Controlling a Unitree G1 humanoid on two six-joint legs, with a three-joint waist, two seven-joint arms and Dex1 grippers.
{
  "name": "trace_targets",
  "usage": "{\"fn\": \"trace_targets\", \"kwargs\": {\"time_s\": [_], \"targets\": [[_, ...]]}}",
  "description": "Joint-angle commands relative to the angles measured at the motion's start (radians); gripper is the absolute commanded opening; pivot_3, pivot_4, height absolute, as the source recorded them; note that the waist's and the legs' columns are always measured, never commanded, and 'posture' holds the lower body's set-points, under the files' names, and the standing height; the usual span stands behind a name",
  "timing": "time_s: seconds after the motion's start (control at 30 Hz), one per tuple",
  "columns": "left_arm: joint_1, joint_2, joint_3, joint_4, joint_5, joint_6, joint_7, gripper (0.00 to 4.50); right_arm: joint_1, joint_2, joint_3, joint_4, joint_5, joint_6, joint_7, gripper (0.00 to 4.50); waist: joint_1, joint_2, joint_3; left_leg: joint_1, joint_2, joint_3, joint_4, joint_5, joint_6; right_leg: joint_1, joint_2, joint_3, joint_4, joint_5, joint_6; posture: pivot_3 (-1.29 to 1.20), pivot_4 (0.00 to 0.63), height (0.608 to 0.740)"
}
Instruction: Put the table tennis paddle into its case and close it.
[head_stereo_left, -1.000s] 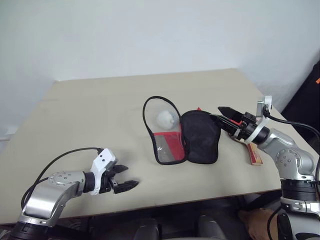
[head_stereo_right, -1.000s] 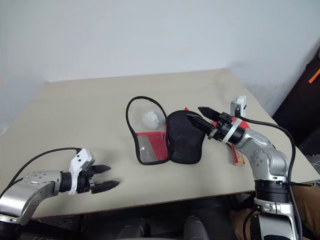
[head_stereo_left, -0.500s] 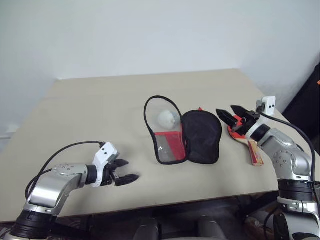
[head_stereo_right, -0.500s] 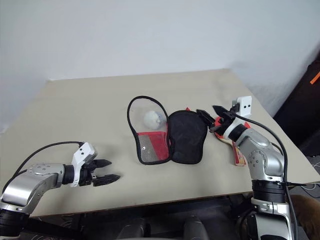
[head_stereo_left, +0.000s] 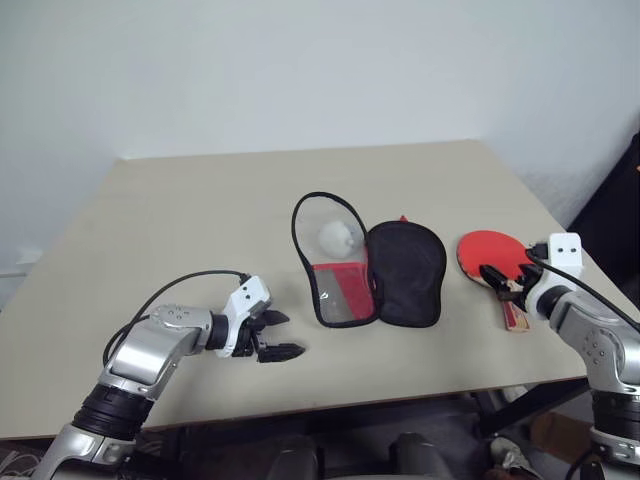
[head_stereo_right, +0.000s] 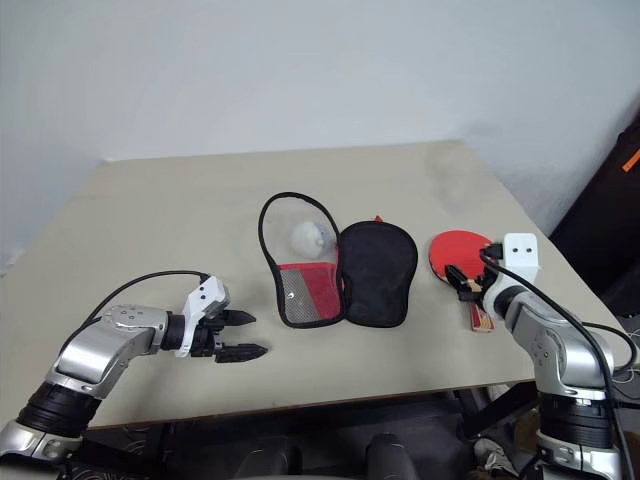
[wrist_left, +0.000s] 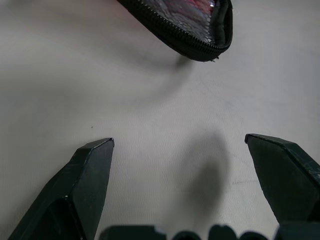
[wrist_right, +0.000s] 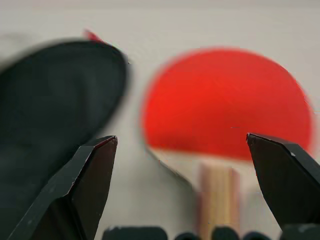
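Now case (head_stereo_left: 372, 262) unzipped and flat at frame centre, table tennis paddle (head_stereo_left: 492, 253) just right of it, right gripper (head_stereo_left: 503, 284) spread over the handle, left gripper (head_stereo_left: 276, 335) spread lower left.

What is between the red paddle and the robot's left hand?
The open case lies between the table tennis paddle and the left hand, with a small pale ball inside its clear half, as the left eye view shows.
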Motion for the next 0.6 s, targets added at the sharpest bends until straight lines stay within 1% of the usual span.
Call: {"fn": "trace_targets", "kwargs": {"time_s": [0.03,0.33,0.4,0.5,0.6], "targets": [[-0.020,-0.027,-0.046,0.017,0.014,-0.009,-0.020,4.50,0.015,-0.028,-0.023,0.003,-0.003,0.058,0.005,4.48,0.001,0.000,0.000,0.000,0.000,0.000,0.000,0.000,0.000,0.000,0.000,0.000,0.000,0.000,0.000,0.00,0.000,0.740],[-0.043,-0.032,-0.042,0.035,0.031,-0.014,-0.037,4.50,-0.025,-0.032,0.021,0.149,-0.040,0.064,0.038,4.48,-0.001,0.000,0.000,0.000,-0.001,-0.001,0.001,0.000,0.001,0.001,0.000,0.000,0.000,0.000,0.000,0.00,0.000,0.740],[-0.047,-0.031,-0.043,0.035,0.034,-0.012,-0.039,4.50,-0.033,-0.037,0.038,0.180,-0.055,0.065,0.044,4.48,-0.001,-0.002,0.000,0.000,-0.001,-0.001,0.001,0.000,0.001,0.001,0.000,0.000,0.000,0.000,0.000,0.00,0.000,0.740],[-0.052,-0.030,-0.043,0.041,0.039,-0.015,-0.039,4.50,-0.052,-0.030,0.054,0.223,-0.094,0.039,0.025,3.88,-0.001,-0.007,-0.001,0.000,-0.001,-0.001,0.001,0.000,0.000,0.001,0.000,0.000,-0.001,0.000,0.000,0.00,0.000,0.740],[-0.058,-0.033,-0.041,0.052,0.048,-0.023,-0.034,4.50,-0.067,-0.022,0.054,0.256,-0.120,0.027,0.009,2.88,-0.001,-0.010,0.000,0.001,-0.001,-0.001,0.001,0.000,0.000,0.002,0.000,0.000,-0.001,0.000,0.000,0.00,0.000,0.740]]}}
